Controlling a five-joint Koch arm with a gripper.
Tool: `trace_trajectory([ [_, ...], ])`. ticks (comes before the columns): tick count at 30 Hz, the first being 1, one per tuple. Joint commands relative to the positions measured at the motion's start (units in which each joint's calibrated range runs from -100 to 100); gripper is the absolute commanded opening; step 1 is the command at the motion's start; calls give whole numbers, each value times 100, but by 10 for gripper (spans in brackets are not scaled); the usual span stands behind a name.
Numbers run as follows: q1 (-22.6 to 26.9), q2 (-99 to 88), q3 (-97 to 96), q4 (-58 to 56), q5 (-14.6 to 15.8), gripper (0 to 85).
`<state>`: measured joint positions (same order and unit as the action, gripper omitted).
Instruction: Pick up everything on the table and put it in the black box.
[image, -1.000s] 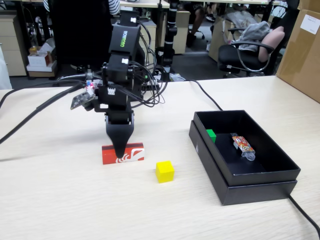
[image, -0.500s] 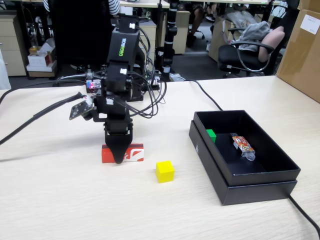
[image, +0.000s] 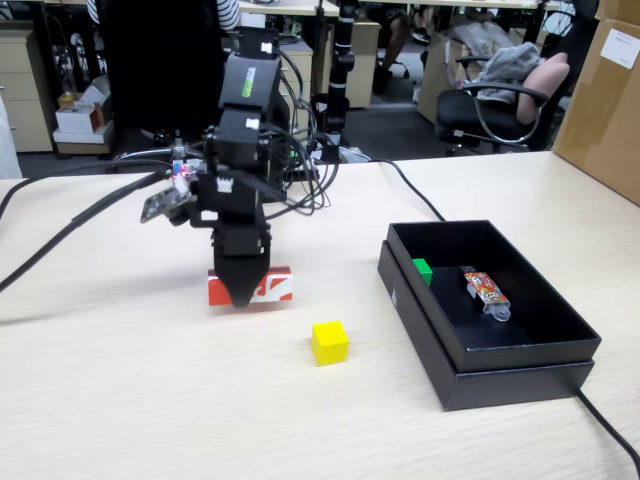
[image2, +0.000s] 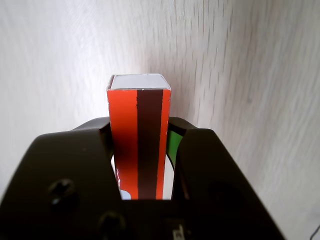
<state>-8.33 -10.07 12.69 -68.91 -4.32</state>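
The red oblong box (image: 277, 286) lies on the beige table (image: 150, 400) with its white end (image2: 138, 81) pointing away in the wrist view. My gripper (image: 243, 296) points straight down over it, and in the wrist view my gripper (image2: 140, 125) has both jaws pressed against the sides of the red box (image2: 135, 145). The box still rests on the table. The yellow cube (image: 329, 343) sits on the table to the front right of the gripper. The green cube (image: 422, 270) lies inside the black box (image: 520, 358), at its left wall.
A colourful patterned packet (image: 485, 290) lies in the black box. A brown carton (image: 605, 100) stands at the far right. Black cables run across the table at the left (image: 60, 235) and past the box's front right corner (image: 605, 425). Office chairs stand behind the table.
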Motion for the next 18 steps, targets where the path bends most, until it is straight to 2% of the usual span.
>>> trace_trajectory([
  [1, 405, -1431, 535, -551, 176, 9],
  [5, 1006, -2235, 716, -655, 405, 9],
  [7, 1563, -2510, 925, -664, 611, 9],
  [10, 2090, -2269, 1423, -664, 845, 9],
  [13, 2432, -1179, 2339, -638, 1065, 9],
  [18, 2515, -43, 2892, -534, 1177, 9],
])
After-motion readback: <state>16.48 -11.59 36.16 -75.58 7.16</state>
